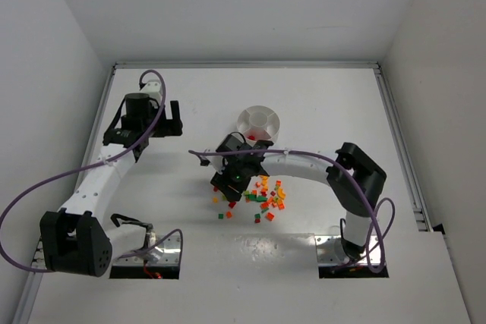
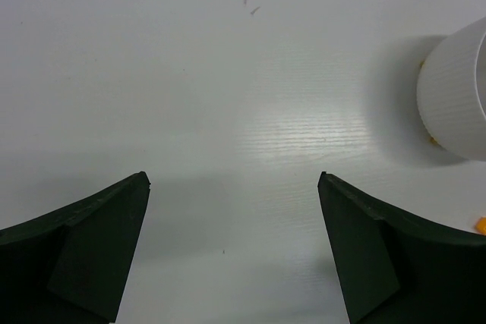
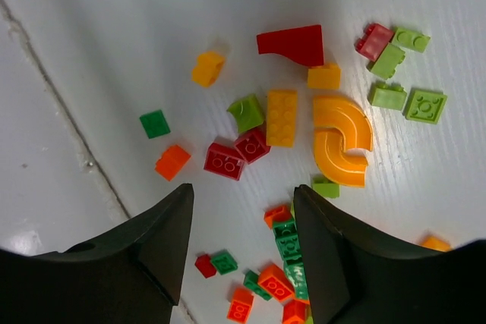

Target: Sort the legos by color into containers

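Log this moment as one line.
left gripper open, empty, apart from dish | right gripper open, empty, above loose legos

In the left wrist view the white dish runs off the right edge, so only a curved stretch of its outer wall shows. An orange brick is clipped there too. The bottom edge cuts off both fingers of the left claw.

In the right wrist view the right claw covers part of a green brick and a yellow-orange brick.

From above, the legos are too small to tell shapes. A red speck in the dish is probably a brick.
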Motion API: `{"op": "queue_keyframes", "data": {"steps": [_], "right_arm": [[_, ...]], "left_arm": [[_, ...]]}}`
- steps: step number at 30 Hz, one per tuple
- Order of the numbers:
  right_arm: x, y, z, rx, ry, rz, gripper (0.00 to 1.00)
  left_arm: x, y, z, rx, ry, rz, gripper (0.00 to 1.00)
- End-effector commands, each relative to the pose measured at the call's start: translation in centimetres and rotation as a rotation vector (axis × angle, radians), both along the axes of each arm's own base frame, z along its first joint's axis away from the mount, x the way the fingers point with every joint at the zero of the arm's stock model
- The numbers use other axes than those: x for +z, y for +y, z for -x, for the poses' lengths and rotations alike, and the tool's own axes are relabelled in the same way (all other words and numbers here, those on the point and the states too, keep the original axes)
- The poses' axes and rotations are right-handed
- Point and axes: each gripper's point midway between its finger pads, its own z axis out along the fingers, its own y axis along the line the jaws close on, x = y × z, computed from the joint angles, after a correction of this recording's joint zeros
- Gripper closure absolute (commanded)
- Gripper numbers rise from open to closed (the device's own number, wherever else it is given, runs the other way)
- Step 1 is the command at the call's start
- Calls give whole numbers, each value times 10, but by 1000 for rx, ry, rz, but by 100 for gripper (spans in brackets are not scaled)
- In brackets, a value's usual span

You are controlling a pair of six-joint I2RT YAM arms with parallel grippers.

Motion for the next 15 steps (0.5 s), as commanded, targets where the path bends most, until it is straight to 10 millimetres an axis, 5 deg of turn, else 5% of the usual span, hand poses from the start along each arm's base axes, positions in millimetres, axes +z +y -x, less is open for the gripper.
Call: {"op": "queue_keyframes", "data": {"steps": [1, 15], "right_arm": [[-2, 5, -7, -82, -5, 20, 43], [-9, 12, -1, -101, 44, 26, 42]], "left_arm": [[10, 9, -1, 30, -29, -6, 0], [-5, 11, -1, 26, -2, -11, 0]]}}
